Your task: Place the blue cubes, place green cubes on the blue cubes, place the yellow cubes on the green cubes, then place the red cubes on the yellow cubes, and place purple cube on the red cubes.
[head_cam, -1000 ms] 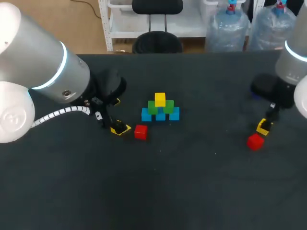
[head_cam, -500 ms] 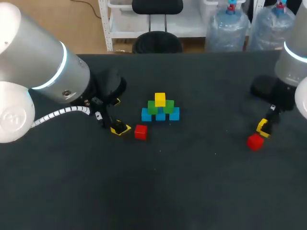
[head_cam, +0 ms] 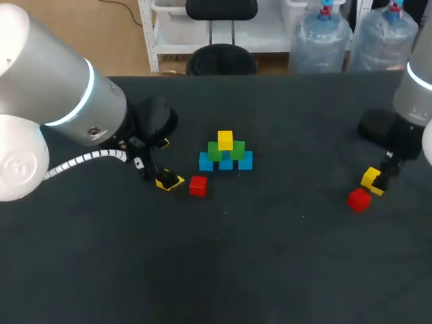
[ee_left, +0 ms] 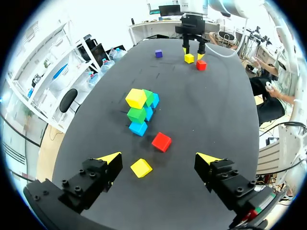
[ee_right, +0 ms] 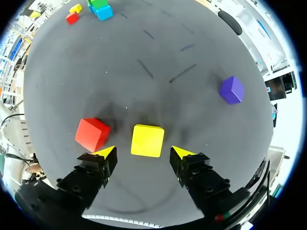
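- Our right gripper hovers at the head view's right middle, fingers spread. A yellow cube lies on the table between the tips, untouched.
- We should descend squarely over opposite faces, clear of the red cube beside it.
- Our left gripper, also spread, straddles a second yellow cube.
- The pyramid waits mid-frame.

Broad dark matte table, evenly lit
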Action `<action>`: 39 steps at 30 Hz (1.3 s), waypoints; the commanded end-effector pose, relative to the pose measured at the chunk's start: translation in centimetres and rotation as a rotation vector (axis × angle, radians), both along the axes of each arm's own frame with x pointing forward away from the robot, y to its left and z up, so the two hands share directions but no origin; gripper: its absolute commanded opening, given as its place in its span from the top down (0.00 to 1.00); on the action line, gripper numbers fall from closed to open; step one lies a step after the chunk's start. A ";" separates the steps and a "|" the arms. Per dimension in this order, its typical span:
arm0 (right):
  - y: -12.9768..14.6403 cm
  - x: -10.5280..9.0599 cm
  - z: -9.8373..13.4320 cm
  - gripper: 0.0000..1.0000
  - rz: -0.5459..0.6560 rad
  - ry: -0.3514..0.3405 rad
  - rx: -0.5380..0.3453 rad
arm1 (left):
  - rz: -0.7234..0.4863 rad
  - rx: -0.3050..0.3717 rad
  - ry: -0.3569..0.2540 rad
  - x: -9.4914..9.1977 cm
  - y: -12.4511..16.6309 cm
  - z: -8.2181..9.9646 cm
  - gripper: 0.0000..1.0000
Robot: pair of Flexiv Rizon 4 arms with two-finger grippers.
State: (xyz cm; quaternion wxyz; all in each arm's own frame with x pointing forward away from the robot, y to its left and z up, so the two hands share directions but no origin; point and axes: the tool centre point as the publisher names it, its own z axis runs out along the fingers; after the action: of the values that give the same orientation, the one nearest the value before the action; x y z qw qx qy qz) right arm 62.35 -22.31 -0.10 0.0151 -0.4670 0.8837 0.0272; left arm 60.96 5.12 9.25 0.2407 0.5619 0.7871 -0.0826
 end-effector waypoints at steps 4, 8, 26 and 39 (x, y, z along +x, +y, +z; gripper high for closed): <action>0.0 0.7 -0.7 0.50 0.006 0.009 0.011 | 0.001 0.003 0.001 0.1 -0.1 0.0 0.00; 0.0 0.9 -0.8 0.52 0.011 0.011 0.014 | 0.001 0.003 0.001 0.1 -0.1 0.0 0.00; 0.8 0.9 0.1 1.00 0.065 0.008 0.015 | 0.001 0.003 0.001 0.1 -0.1 0.0 0.00; 3.2 2.7 3.7 1.00 0.312 0.054 0.093 | 0.001 0.003 0.001 0.1 -0.1 0.0 0.00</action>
State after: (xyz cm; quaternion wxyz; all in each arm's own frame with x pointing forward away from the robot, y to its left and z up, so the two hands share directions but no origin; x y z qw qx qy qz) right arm 64.13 -19.38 2.84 0.0239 -0.5898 0.8048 0.0632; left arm 60.96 5.12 9.25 0.2407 0.5619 0.7871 -0.0826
